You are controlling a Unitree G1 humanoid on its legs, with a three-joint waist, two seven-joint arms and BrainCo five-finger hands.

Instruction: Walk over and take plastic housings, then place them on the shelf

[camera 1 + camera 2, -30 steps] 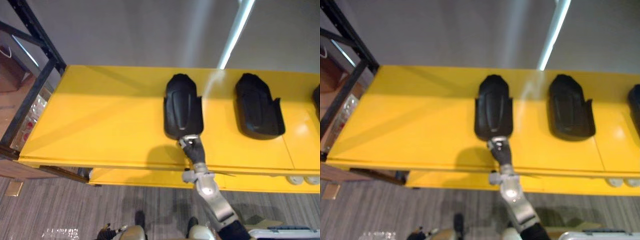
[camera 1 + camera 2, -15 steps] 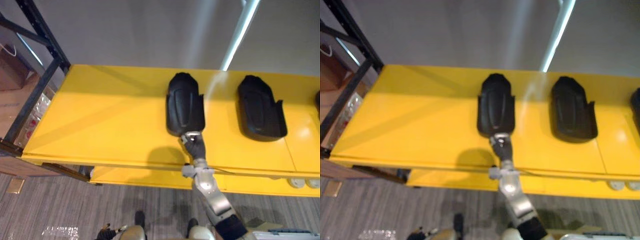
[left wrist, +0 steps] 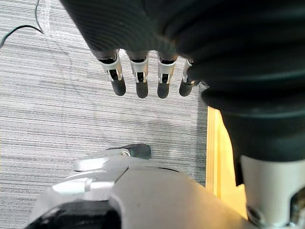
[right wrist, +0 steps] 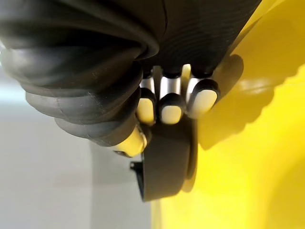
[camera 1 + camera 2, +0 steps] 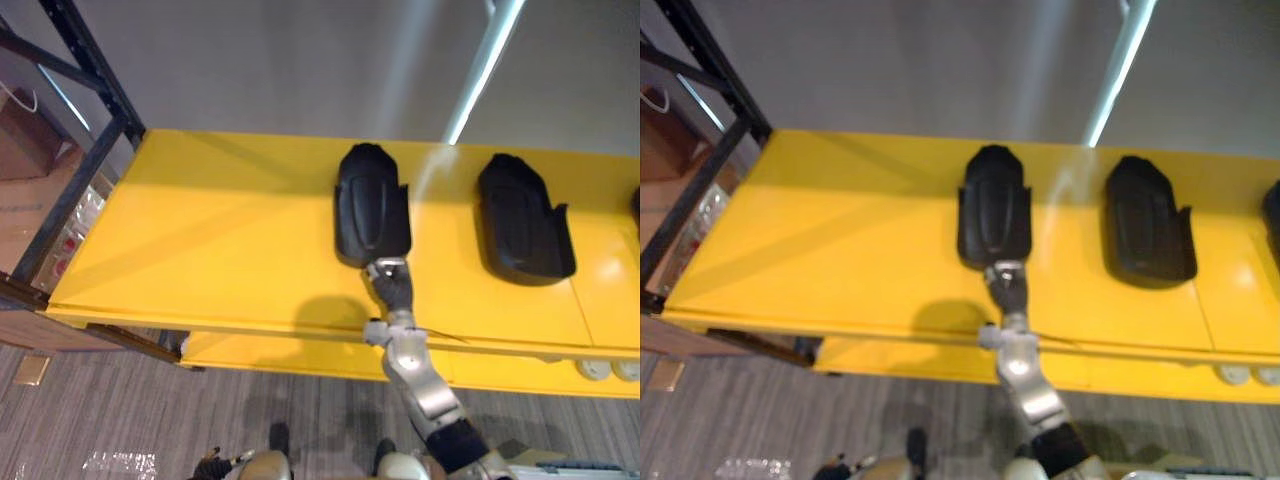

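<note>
**Left eye view.** A yellow shelf [image 5: 220, 240] spans the frame. One black housing [image 5: 372, 205] lies flat on it just right of centre. A second housing [image 5: 525, 232] lies well apart at the right, and a further dark shape is cut off by the right edge. The right hand [image 5: 392, 285] rises from the lower centre-right and meets the first housing's near end.

**Right eye view.** The layout is the same. The housing rests wholly on the shelf, and its near end lies toward the shelf's front lip.

**Left wrist view.** The left hand [image 3: 138, 78] hangs with straight, relaxed fingers above the grey floor [image 3: 57, 124] and holds nothing.

**Right wrist view.** The fingers [image 4: 170, 112] are curled into a fist and appear to push against the near end of the housing.

**Hazard.** Placement looks nearly complete, so the likely fault lies in the push. If the arm pushes too far, the fist could drive the housing toward the shelf's back edge. An uneven push could catch one corner and leave the housing skewed. The second housing is well apart, so contact with it seems unlikely.
</note>
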